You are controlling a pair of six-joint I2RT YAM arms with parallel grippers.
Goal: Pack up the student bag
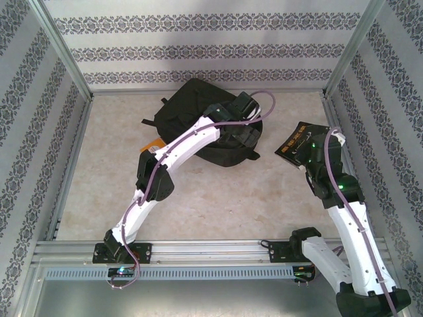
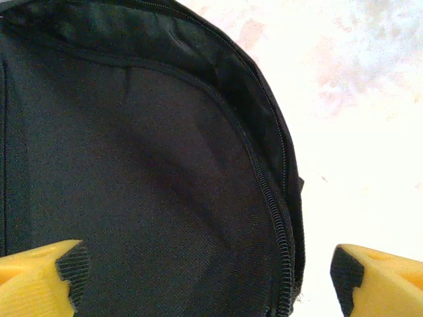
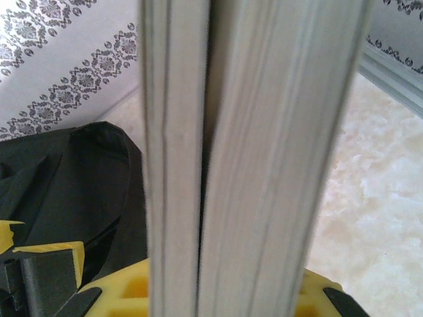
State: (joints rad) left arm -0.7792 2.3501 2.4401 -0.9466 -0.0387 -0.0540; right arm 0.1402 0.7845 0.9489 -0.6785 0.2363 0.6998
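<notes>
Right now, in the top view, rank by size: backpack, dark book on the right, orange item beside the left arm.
Largest: student bag.
Then: dark book, partly covered.
Smallest: orange item, partly hidden.

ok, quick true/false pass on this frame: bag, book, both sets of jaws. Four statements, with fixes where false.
1. The left jaws stand open over the student bag. True.
2. The right jaws hold nothing. False: they are shut on a book, whose page edges stand upright in the right wrist view.
3. The book is inside the bag. False: it is outside the bag, off to its right, in the right jaws.
4. The bag lies on the table, toward the far wall. True.
</notes>
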